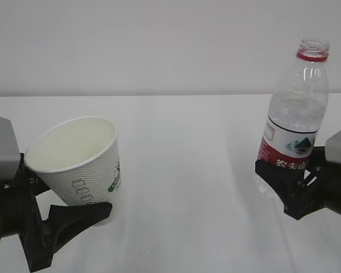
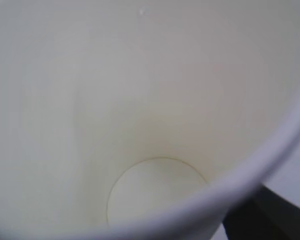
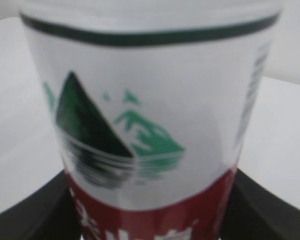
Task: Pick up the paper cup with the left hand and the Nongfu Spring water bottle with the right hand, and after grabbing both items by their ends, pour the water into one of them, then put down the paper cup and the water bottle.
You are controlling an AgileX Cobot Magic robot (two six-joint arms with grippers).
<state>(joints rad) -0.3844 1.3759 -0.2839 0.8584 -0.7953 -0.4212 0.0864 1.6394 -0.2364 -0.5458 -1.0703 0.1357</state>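
The left claw point(image 1: 74, 219) sits at the near left of the scene. Its black fingers pinch the base of the paper cup point(image 1: 79, 162). The cup is held clear of the worktop point(image 1: 187, 170) and tilts with its mouth up and toward the left. In the left wrist view the cup interior point(image 2: 140, 125) is pale cream and looks dry; no pool shows on the round bottom.

The right claw point(image 1: 287, 185) sits at the near right, slightly farther back. Its fingers grip the lower body of the bottle point(image 1: 295, 119), at and just below the red label. The bottle stands almost upright, leaning a little to the right at the top. Its neck is open, with no cap. Clear water point(image 1: 295, 108) fills the lower part up to a level above the label. In the right wrist view the label point(image 3: 140, 135) fills the frame, with a dark finger at each lower corner.

The cup and the bottle are well apart, with bare worktop between them. The far background is a plain wall.

Step in hand: both items appear to be grasped and lifted; pouring is not yet begun.

Next move: bring the bottle mouth over the cup rim, probably with the cup set more upright. Then tilt the bottle slowly toward the left. A fast tilt risks water missing the rim.
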